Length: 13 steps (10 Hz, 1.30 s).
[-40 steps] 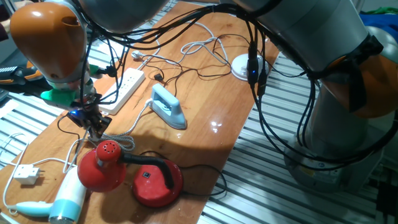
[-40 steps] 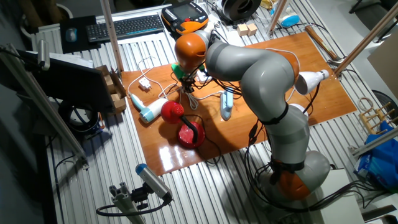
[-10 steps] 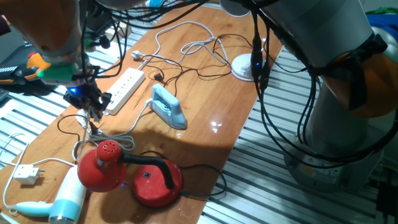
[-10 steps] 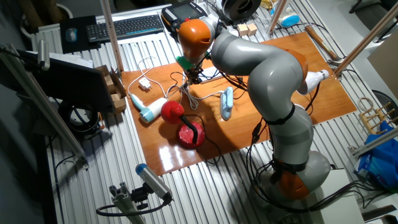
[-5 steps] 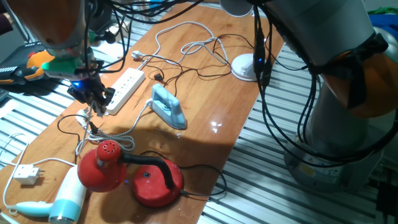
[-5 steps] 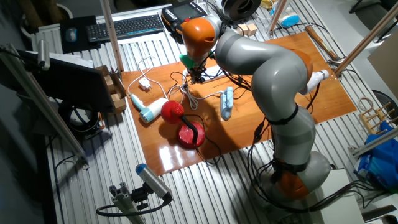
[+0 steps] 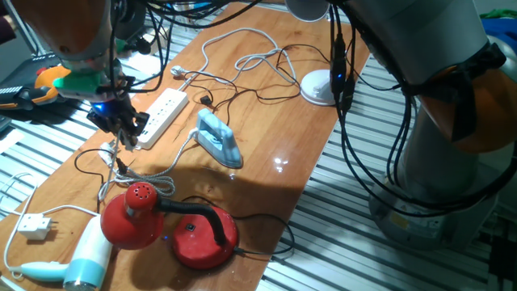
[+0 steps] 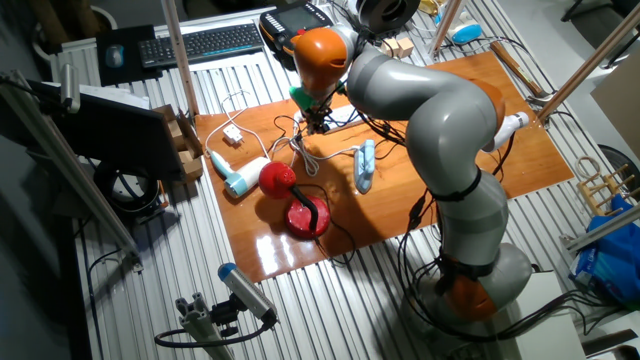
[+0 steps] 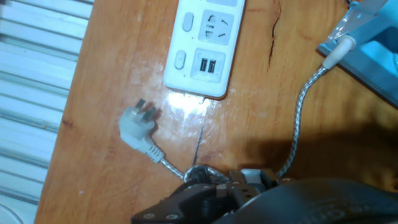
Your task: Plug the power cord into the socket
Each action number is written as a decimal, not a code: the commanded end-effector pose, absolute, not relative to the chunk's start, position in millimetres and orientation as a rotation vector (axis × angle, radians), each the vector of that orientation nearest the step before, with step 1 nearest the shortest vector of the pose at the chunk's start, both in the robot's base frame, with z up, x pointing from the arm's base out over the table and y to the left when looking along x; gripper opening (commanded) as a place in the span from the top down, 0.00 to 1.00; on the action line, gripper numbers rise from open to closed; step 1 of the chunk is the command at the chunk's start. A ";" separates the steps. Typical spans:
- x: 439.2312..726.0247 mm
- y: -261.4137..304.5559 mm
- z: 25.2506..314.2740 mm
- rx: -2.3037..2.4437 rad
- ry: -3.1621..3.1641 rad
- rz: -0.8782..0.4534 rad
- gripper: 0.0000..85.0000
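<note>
Hand view shows the socket (image 9: 204,43) near the counter's (image 9: 124,74) edge, its end just ahead of the pincer (image 9: 208,186); whether the pincer grips the cord (image 7: 242,93) I cannot tell. A white plug (image 9: 138,127) lies beside it. Judging so, approach is underway; next calls for lining a plug over an outlet.

The socket (image 7: 160,115), a long white power strip, lies flat on the bench (image 7: 275,153) just beside the blue iron (image 7: 219,138). The power cord (image 7: 234,95), thin and white, trails in loops beyond that iron.
</note>
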<state>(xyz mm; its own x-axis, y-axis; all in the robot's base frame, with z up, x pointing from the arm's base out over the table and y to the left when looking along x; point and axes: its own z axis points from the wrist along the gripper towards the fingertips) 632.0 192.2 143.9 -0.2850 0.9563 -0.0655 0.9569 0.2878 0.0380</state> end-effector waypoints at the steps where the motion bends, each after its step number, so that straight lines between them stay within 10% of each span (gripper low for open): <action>1: 632.2 193.1 148.6 1.835 2.459 -0.016 1.00; 13: 627.8 215.3 205.5 1.878 2.471 -0.018 1.00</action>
<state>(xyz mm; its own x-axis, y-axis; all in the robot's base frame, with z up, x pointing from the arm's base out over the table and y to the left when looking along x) 627.6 215.7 205.6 -0.2675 0.9628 -0.0373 0.9633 0.2682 0.0141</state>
